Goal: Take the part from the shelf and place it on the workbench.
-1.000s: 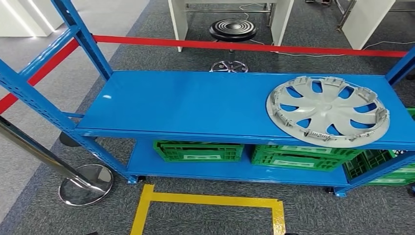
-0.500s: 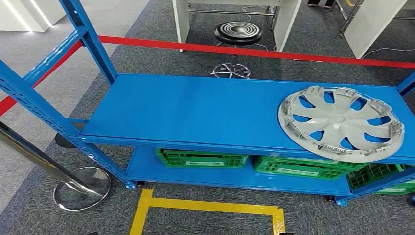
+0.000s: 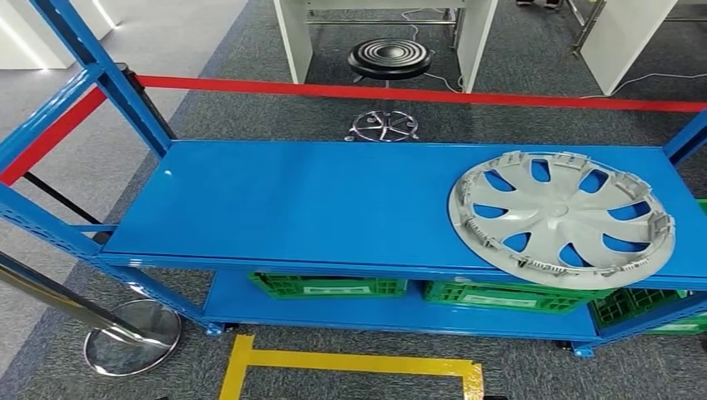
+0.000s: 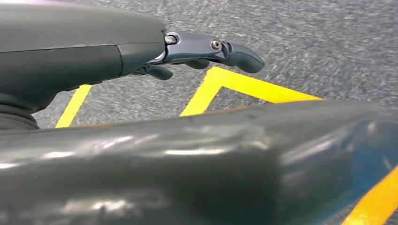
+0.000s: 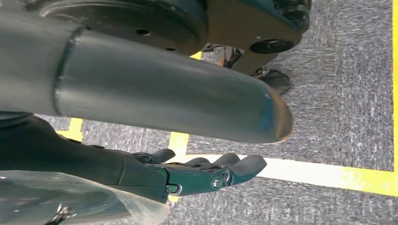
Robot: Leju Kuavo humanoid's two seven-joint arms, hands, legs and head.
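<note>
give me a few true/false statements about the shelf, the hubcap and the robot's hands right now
1. The hubcap lies flat on the right part of the shelf's top level. True.
2. The left hand grips the hubcap. False: it holds nothing and hangs over the grey floor with yellow tape.
3. Green crates sit on the shelf's lower level. True.
4. The right hand rests on the shelf. False: it hangs over the floor, holding nothing.
5. A stool stands on the shelf beside the hubcap. False: it stands on the floor beyond the shelf, behind a red belt.
</note>
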